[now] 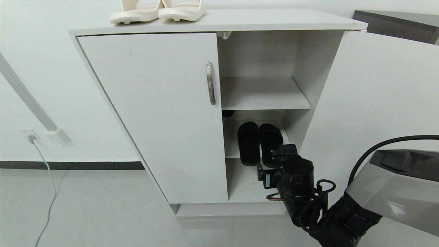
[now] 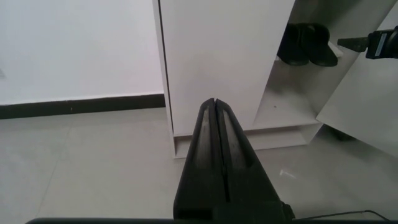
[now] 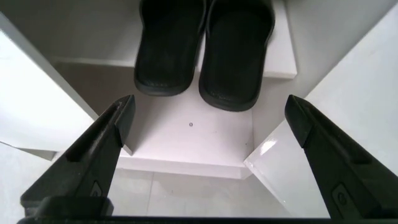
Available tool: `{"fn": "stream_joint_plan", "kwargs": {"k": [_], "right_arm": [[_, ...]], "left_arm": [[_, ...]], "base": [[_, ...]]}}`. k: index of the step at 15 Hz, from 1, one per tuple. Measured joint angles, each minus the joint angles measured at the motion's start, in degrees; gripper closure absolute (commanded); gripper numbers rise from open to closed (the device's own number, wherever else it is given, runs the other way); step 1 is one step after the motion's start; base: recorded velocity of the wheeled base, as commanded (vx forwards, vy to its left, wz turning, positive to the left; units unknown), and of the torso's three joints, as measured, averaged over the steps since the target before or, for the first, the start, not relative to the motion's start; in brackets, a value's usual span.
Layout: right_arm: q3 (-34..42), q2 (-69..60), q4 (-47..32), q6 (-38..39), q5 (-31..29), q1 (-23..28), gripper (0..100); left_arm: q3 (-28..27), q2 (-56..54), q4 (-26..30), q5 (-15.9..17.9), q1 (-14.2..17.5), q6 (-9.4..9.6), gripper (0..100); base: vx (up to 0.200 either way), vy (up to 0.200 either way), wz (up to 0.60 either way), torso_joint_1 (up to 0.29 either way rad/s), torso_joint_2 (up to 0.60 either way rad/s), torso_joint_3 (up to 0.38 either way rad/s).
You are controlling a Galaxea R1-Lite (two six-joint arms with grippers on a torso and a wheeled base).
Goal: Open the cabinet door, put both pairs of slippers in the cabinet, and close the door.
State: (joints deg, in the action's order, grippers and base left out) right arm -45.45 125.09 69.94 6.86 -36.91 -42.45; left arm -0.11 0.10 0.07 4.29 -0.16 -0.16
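The right gripper (image 3: pixel 208 111) has its fingers (image 3: pixel 102 146) spread wide, with nothing between them. It hangs just in front of the heels of the black slippers (image 3: pixel 205 50). As far as the right wrist view shows, it is not touching them.

The black pair lies side by side on the cabinet's middle shelf (image 1: pixel 231 145), toes to the rear. The heels sit at the shelf's front edge, slightly over it, toward the shelf's right end.

The left gripper (image 2: pixel 214 106) has its fingers pressed together and carries nothing. It sits low over the floor, well apart from the cabinet and facing the closed left door (image 1: pixel 154 113).

The right door (image 1: pixel 377 96) stands swung fully open, exposing the right half of the cabinet (image 1: pixel 274 19). The upper shelf (image 1: pixel 264 94) and the bottom panel (image 1: pixel 243 185) are in plain sight.

The cream slippers (image 1: pixel 157 12) rest on the cabinet top, toward its left end.

Assessment:
- **Done:** the door is open and the first pair appears to be placed and released.
- **Left:** the cream pair has not yet been collected and stowed, and the upper shelf looks a suitable place for it. The right door has not yet been shut.
- **Progress:** the task is judged roughly half complete.
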Motion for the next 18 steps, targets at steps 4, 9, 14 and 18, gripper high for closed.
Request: {"fn": "stream_joint_plan", "kwargs": {"k": [4,9,14,18], "right_arm": [[0.0,0.2,0.4,0.1,0.0,0.0,0],[-0.1,0.2,1.1,-0.1,-0.1,0.1,0],[1.0,-3.9,2.1,-4.0,0.0,-1.0,0],[2.5,-6.2,2.0,-4.5,0.2,-2.1,0]], "left_arm": [[-0.1,0.0,0.0,0.0,0.0,0.00,100],[0.0,0.0,-0.1,-0.1,0.0,0.11,100],[0.0,0.0,-0.1,-0.1,0.0,0.09,100],[0.0,0.0,-0.1,-0.1,0.0,0.02,100]], "base": [[0.000,0.000,0.00,0.006,0.00,0.196],[0.000,0.000,0.00,-0.001,0.00,0.123],[0.000,0.000,0.00,0.000,0.00,0.000],[0.000,0.000,0.00,0.000,0.00,0.000]]}}
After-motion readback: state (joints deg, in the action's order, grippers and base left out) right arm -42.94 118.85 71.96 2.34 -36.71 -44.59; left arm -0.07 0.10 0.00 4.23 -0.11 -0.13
